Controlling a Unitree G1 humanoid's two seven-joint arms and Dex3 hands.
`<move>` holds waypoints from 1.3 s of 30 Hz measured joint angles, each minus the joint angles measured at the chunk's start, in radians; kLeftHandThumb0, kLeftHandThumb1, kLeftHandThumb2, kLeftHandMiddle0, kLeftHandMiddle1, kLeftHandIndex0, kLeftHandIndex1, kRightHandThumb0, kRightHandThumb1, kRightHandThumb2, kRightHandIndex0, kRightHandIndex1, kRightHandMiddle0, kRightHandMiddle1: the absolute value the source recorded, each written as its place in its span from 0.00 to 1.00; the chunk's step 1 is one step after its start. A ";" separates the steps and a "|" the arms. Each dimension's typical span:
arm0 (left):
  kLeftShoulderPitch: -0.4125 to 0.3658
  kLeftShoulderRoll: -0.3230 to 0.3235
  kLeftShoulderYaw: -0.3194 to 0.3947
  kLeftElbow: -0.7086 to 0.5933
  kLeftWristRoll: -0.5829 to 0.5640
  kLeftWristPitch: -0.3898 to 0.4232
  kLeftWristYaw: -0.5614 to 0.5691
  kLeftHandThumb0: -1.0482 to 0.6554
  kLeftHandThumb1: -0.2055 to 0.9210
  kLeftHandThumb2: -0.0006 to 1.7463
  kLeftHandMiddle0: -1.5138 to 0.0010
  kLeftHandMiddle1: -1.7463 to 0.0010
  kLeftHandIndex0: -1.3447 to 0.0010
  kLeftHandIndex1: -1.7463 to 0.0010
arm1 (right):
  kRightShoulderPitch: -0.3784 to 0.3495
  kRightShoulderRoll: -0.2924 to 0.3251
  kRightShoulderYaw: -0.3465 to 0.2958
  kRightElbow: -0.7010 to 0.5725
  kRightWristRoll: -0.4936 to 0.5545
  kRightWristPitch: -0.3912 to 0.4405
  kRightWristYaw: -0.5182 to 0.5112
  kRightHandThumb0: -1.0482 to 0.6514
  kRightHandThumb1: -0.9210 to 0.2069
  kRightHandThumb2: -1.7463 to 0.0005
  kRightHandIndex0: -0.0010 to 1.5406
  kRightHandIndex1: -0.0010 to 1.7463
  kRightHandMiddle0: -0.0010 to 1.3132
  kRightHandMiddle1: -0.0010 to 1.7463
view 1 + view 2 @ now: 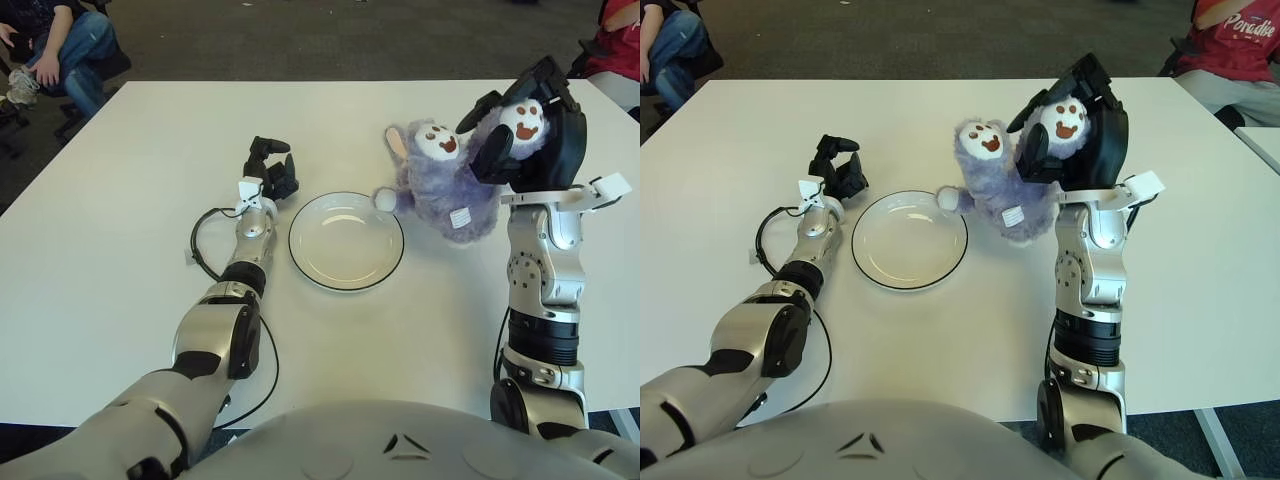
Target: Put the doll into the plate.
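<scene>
On the white table (120, 220), the left hand (268, 172) shows just left of the plate (346, 240), fingers curled around nothing. The plate holds nothing. Right of it, the right hand (535, 125) grips the purple doll (445, 185) by one foot, the doll hanging tilted beside the plate's right rim

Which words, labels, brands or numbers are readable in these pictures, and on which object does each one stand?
"Paradise": white lettering on the red shirt of the person at the top right edge.
Small white tag on the purple plush doll held by the right hand: too small to read.
White rimmed plate, white table, left hand: no text visible.
</scene>
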 measured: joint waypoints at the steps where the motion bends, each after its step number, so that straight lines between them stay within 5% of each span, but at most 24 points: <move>1: 0.000 0.001 0.000 0.000 0.000 0.000 0.000 0.38 0.70 0.56 0.33 0.00 0.70 0.00 | -0.006 0.002 0.001 -0.004 0.000 0.005 -0.006 0.62 0.70 0.21 0.57 0.74 0.49 1.00; 9: 0.000 0.007 0.000 0.002 -0.001 0.000 -0.007 0.38 0.70 0.56 0.33 0.00 0.70 0.00 | -0.090 0.009 0.009 -0.016 0.029 0.061 -0.019 0.62 0.70 0.20 0.56 0.75 0.49 1.00; 24: 0.000 0.011 -0.002 0.004 -0.001 -0.003 -0.008 0.38 0.70 0.56 0.34 0.00 0.70 0.00 | -0.317 -0.011 0.028 -0.001 -0.040 0.137 -0.090 0.62 0.76 0.10 0.52 0.93 0.46 1.00; 39: -0.001 0.011 -0.003 0.004 -0.001 -0.002 -0.008 0.38 0.70 0.56 0.34 0.00 0.70 0.00 | -0.417 0.007 0.112 0.048 -0.137 0.187 -0.112 0.62 0.80 0.08 0.52 1.00 0.52 0.94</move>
